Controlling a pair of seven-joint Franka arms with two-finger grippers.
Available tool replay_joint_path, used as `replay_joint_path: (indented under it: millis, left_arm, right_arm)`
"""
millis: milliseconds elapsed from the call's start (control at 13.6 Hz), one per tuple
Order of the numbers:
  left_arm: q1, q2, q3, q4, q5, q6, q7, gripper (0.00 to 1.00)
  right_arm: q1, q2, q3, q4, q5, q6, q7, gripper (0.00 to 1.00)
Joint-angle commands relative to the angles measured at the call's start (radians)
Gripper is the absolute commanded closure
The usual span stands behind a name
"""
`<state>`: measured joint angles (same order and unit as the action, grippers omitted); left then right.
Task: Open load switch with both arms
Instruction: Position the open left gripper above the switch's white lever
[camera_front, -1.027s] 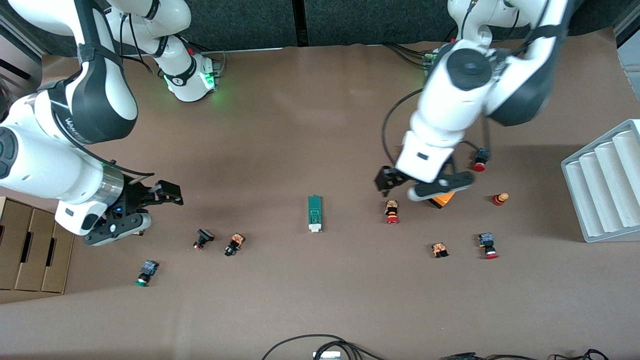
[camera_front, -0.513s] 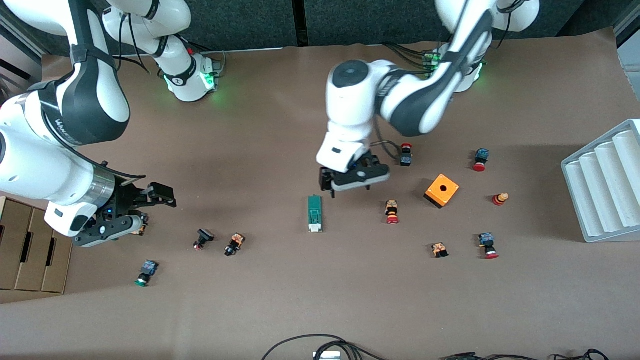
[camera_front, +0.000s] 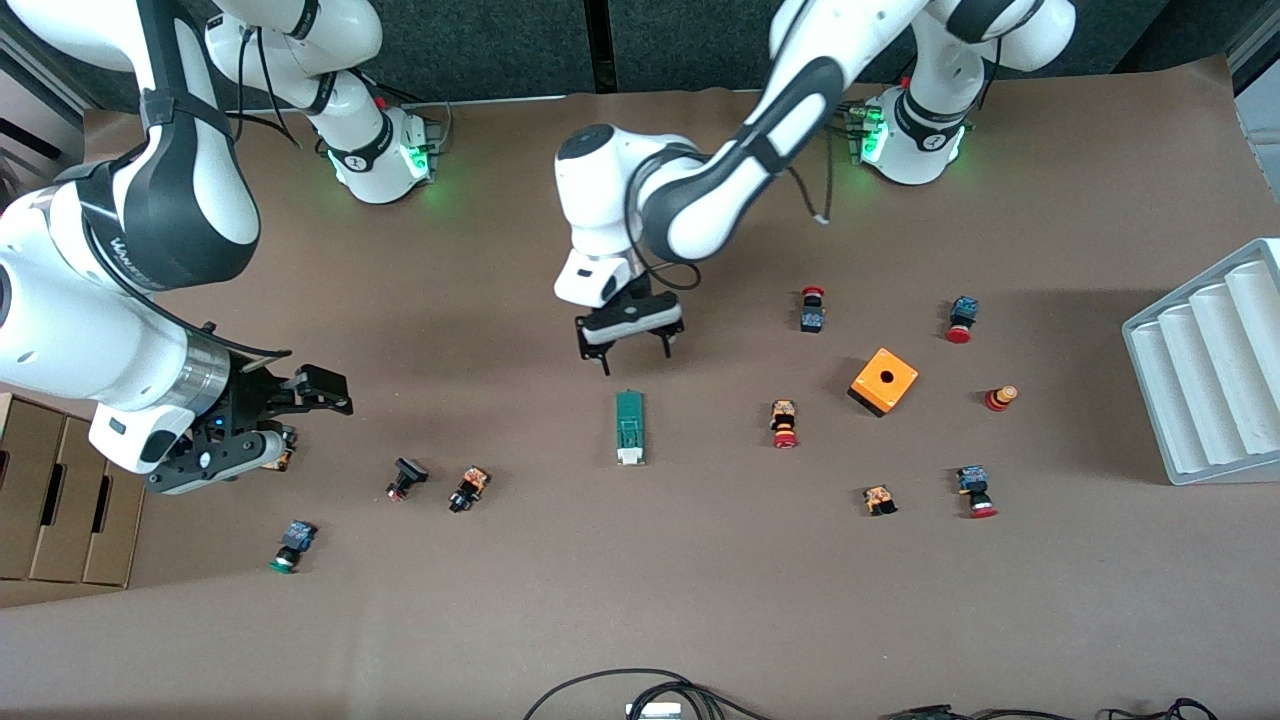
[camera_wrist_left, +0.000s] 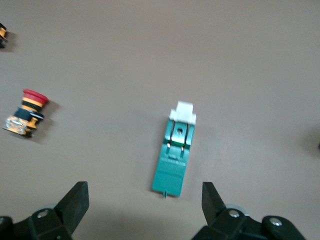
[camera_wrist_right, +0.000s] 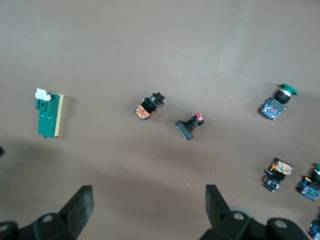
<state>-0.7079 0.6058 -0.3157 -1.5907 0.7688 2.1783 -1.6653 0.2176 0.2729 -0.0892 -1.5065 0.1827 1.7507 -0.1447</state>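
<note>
Lying flat, the slim green, white-tipped load switch (camera_front: 629, 427) sits untouched; both tools gape wide.

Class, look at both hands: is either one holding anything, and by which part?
Nothing is held. The left hand hangs open above the load switch; the right hand waits open.

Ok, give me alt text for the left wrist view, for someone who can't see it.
The green load switch lies flat on the brown table, white end away from the open left gripper, which hangs over the table just short of its green end. A red-capped button lies on its side nearby.
</note>
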Motion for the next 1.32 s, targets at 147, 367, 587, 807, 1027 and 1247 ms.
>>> replay_joint_path:
  millis: [147,367,587,807,1027,1247]
  left_arm:
    - [-0.088,0.107,0.013,0.012,0.237,0.003,-0.169,0.0]
    - [-0.114,0.134,0.013,-0.012,0.375,-0.009,-0.272,0.0]
    - [-0.116,0.134,0.02,-0.043,0.417,-0.012,-0.287,0.01]
    - [-0.114,0.158,0.02,-0.051,0.498,-0.018,-0.353,0.01]
    - [-0.131,0.18,0.02,-0.055,0.578,-0.052,-0.5,0.01]
    - [-0.147,0.203,0.02,-0.052,0.621,-0.081,-0.525,0.01]
  right_arm:
    - [0.0,-0.006,-0.003,0.008,0.024,-0.007,-0.006,0.0]
    - [-0.001,-0.006,-0.003,0.008,0.024,-0.007,-0.007,0.0]
    - [-0.001,-0.006,-0.003,0.008,0.023,-0.007,-0.009,0.0]
    - [-0.001,-0.006,-0.003,0.008,0.023,-0.007,-0.007,0.0]
    - [0.0,-0.006,-0.003,0.008,0.02,-0.007,-0.007,0.0]
    - [-0.001,-0.009,-0.003,0.008,0.02,-0.007,-0.007,0.0]
